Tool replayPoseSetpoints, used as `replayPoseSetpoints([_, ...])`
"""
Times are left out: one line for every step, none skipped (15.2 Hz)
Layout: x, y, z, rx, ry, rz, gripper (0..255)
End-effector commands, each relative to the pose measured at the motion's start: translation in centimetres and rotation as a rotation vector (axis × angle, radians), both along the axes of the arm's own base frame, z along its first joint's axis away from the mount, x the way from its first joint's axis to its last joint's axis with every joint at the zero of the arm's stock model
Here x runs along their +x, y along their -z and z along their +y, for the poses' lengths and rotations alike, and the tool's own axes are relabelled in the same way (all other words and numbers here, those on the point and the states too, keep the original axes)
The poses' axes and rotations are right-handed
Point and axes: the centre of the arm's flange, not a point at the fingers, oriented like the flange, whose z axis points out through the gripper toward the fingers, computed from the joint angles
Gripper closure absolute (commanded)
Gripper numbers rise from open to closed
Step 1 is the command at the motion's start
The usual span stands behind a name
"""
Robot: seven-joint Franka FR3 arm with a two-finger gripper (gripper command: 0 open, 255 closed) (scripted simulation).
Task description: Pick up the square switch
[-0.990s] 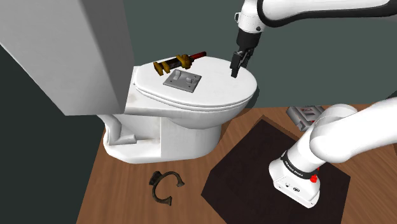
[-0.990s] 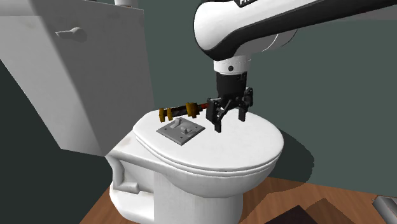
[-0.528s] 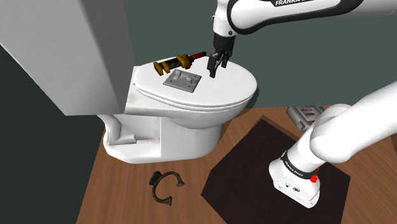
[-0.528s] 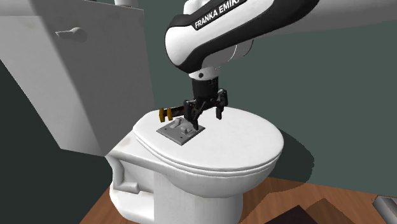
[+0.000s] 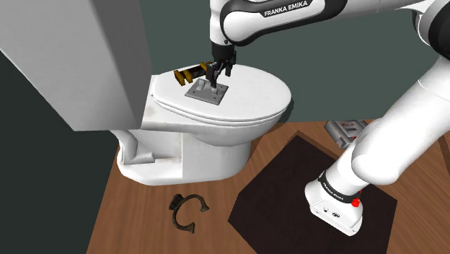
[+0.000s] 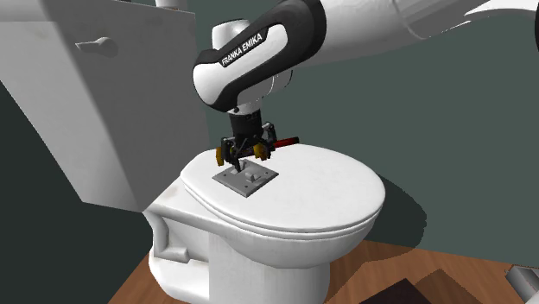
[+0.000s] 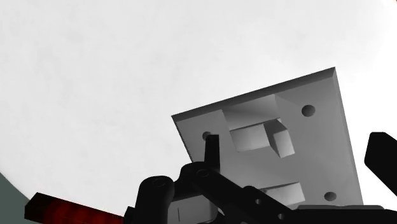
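Gripper (image 6: pixel 244 157) over one square switch (image 6: pixel 248 180), one red-handled tool (image 5: pixel 187 74) beside

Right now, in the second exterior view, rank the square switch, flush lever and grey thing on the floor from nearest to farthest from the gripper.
From the gripper:
1. Square switch, on the lid under the open jaws.
2. Flush lever, on the tank, upper left.
3. Grey thing, on the floor, lower right edge.

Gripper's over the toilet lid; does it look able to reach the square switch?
Probably yes: the gripper hangs open just above the grey switch on the toilet lid, nothing between them. The red-handled tool lies close beside it and might get brushed.
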Motion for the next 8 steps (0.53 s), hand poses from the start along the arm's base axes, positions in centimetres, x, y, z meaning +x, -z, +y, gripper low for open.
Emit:
replayPoseSetpoints([0.8,0.8,0.3,-0.003,0.001,-0.005,0])
replayPoseSetpoints([0.8,1.4,0.3,-0.003,0.001,-0.005,0])
replayPoseSetpoints([0.8,1.9,0.3,-0.003,0.001,-0.005,0])
replayPoseSetpoints([0.8,2.4,0.3,-0.003,0.001,-0.005,0])
replayPoseSetpoints([0.8,3.0,0.3,-0.003,0.001,-0.005,0])
replayPoseSetpoints([0.8,3.5,0.3,-0.003,0.001,-0.005,0])
replayPoseSetpoints([0.8,4.0,0.3,-0.003,0.001,-0.005,0])
replayPoseSetpoints([0.8,4.3,0.3,-0.003,0.001,-0.005,0])
